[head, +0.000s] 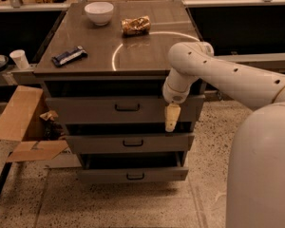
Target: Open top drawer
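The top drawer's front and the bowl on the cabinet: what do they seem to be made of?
The top drawer looks like grey painted sheet metal, matte, with flat edges; its handle seems black metal or plastic. The bowl looks like glazed white ceramic, smooth and shiny, though plastic is possible. The pincer hangs before the drawer front, right of the handle.
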Available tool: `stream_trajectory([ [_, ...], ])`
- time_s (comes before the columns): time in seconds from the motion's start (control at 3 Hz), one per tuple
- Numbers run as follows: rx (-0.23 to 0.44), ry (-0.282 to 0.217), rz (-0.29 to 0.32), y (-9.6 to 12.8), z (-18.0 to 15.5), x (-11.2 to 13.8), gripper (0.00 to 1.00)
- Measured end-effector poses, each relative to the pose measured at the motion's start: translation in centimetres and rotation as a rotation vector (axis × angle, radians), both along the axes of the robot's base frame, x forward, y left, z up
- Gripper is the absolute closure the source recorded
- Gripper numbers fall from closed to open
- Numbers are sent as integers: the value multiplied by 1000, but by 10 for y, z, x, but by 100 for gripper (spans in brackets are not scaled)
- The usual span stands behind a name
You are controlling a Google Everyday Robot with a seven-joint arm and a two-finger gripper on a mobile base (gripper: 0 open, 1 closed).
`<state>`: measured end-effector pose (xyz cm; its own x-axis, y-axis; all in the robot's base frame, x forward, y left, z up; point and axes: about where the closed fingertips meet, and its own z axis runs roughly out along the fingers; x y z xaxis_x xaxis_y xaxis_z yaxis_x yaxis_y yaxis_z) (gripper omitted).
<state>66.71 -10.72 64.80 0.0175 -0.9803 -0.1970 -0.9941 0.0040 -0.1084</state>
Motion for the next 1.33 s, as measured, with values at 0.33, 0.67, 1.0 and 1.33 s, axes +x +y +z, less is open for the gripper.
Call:
stream_trajectory([
  [0.33,0,0,0,0,0,0,0],
  [0.67,10,54,21,-3,-10,-3,0],
  [1.0,-9,113,48,-5,-14,-18,0],
  [1.33,-9,113,48,-5,-13,-15,17],
])
